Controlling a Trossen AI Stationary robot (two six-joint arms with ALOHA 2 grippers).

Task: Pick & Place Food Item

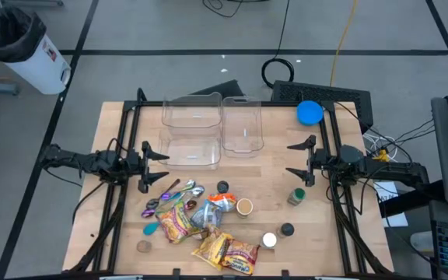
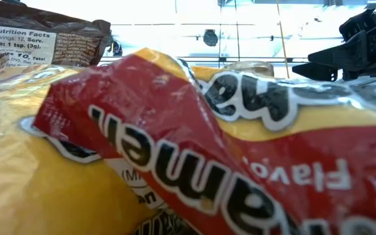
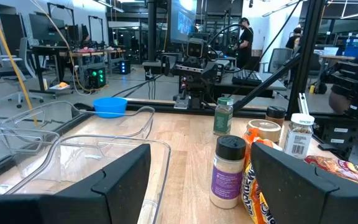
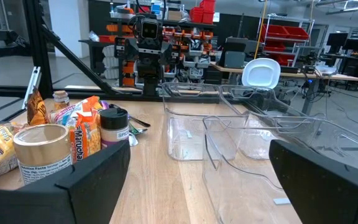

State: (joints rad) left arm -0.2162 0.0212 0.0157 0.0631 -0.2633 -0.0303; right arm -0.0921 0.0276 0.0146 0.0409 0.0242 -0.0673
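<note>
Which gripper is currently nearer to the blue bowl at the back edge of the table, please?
The right. The right gripper sits just in front of the blue bowl on the same side; the left gripper is across the table beyond the clear containers.

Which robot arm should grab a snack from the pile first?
Probably the left. The left gripper hangs open just beside the pile of snack packets and the spoons. The right gripper is open too, but sits farther off, with only the small jar near it.
</note>
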